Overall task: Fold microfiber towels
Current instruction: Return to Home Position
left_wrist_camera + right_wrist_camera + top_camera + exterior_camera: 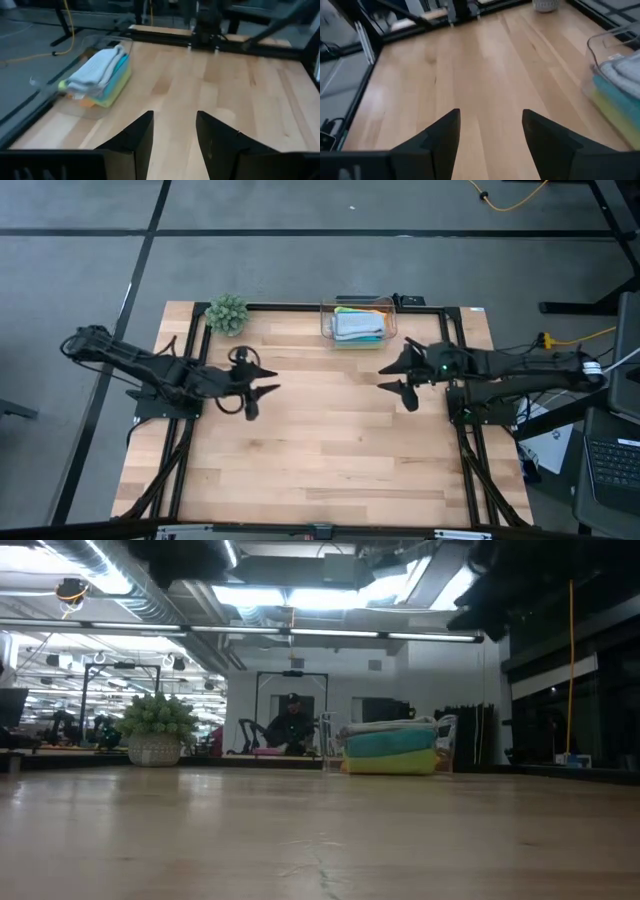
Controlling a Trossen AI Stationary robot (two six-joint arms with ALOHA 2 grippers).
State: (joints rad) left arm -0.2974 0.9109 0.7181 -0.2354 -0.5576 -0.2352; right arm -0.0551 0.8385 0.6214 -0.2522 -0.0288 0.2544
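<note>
The microfiber towels (358, 327) were judged finished: all 4 were folded and binned, and none was seen loose on the smooth, pale wooden table (320, 450). The left gripper (268, 380) and right gripper (383, 379) were held over it, facing each other, fingers spread, nothing gripped. In the clear rigid box (326, 310) at the far edge, the soft stack was topped by grey.

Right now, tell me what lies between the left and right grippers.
Nothing: in the high view, only bare table separates the left gripper and the right gripper, both open. The clear box of towels sits off that stretch.
</note>
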